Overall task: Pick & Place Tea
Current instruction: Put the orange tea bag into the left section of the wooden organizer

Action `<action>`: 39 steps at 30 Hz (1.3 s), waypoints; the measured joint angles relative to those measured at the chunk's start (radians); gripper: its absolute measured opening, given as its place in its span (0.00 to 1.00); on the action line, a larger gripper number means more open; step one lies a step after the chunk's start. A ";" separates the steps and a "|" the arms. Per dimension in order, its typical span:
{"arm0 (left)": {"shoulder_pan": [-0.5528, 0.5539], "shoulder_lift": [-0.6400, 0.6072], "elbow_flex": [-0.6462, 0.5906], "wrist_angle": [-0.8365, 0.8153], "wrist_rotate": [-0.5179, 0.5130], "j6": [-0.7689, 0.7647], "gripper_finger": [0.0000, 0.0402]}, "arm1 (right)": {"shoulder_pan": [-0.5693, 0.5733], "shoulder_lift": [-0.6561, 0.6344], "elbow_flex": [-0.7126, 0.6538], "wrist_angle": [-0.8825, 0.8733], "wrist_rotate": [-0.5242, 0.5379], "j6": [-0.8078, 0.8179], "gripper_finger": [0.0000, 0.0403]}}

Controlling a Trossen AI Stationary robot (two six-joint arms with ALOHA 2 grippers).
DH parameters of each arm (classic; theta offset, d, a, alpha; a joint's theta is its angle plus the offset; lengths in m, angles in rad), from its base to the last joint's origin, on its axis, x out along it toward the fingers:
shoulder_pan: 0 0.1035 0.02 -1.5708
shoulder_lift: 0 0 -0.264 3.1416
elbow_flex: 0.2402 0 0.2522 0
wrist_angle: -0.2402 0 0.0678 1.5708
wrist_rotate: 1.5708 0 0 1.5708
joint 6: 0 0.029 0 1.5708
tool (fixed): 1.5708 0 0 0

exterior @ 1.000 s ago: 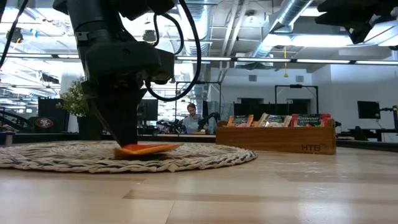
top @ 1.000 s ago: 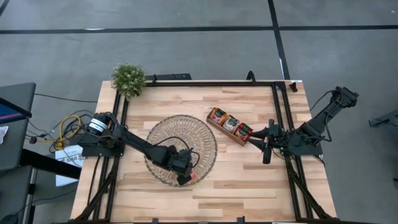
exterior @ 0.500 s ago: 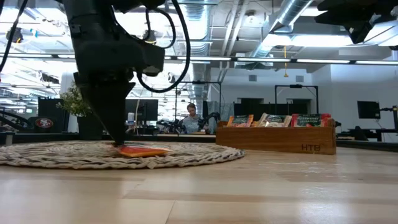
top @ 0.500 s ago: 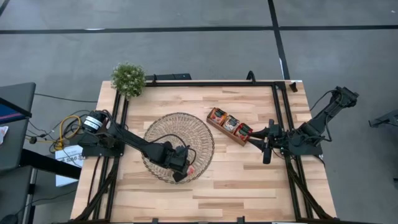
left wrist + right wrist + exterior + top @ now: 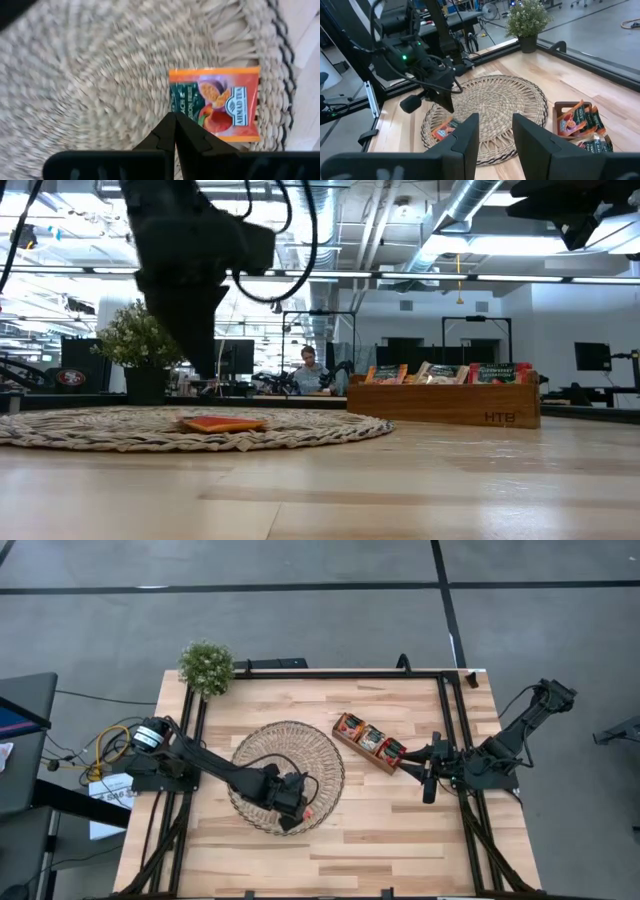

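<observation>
Just below my left pincer (image 5: 289,823), a red-orange tea sachet (image 5: 306,812) lies flat on the round wicker mat (image 5: 300,745), near the mat's edge. I see that pincer with its two dark fingers (image 5: 175,135) pressed together and pinching nothing; in the left wrist view their closed tip points down at the sachet (image 5: 220,105), clear of it. From the low camera, the sachet (image 5: 222,423) rests on the weave with the left arm lifted above it, a gap showing between them.

Off to the far side of the left pincer, beyond the mat, the brown wooden tray (image 5: 352,748) sits on the desk (image 5: 400,840) at a slant, with more sachets (image 5: 371,738) standing upright in its compartments. Some are red-orange, some green and pale.

My right pincer (image 5: 429,780) waits just beside the tray's near end, over the bare desk. Its fingers (image 5: 467,135) stand apart in the right wrist view, with nothing between them.

Well behind the left pincer, a small potted plant (image 5: 207,666) stands at the desk's corner. Across the room, in the low view, a person (image 5: 307,370) sits at a workstation.
</observation>
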 joint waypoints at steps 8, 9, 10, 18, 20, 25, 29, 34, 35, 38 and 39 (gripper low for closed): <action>0.002 -0.002 0.037 -0.032 0.017 0.043 0.00 | 0.000 0.000 0.000 0.006 -0.031 0.025 0.27; 0.002 -0.002 0.037 -0.024 0.035 0.041 0.00 | 0.000 0.000 0.000 0.006 -0.037 0.026 0.27; 0.002 -0.002 0.037 -0.013 0.051 0.032 0.00 | 0.000 0.000 0.000 0.006 -0.038 0.026 0.27; 0.002 -0.002 0.037 0.081 0.089 0.018 0.02 | 0.000 0.000 0.000 0.006 -0.036 0.026 0.27; 0.002 -0.002 0.037 0.080 0.099 0.019 0.06 | 0.000 0.000 0.000 0.006 -0.035 0.026 0.27; 0.002 0.002 0.037 0.078 0.091 0.019 0.23 | 0.000 0.000 0.000 0.006 -0.036 0.026 0.27; 0.002 0.016 0.037 0.073 0.076 0.019 0.36 | 0.000 0.000 0.000 0.005 -0.036 0.026 0.27; 0.002 0.064 0.037 0.038 0.073 0.019 0.42 | 0.000 0.001 0.000 -0.002 -0.036 0.026 0.27; 0.002 0.076 0.037 0.032 0.073 0.019 0.42 | 0.000 0.001 0.000 -0.002 -0.036 0.026 0.27; 0.002 0.118 0.036 0.029 0.067 0.017 0.41 | 0.000 0.001 0.000 -0.010 -0.036 0.027 0.27; 0.002 0.132 0.037 0.026 0.060 0.005 0.41 | 0.000 0.001 0.000 -0.009 -0.036 0.027 0.27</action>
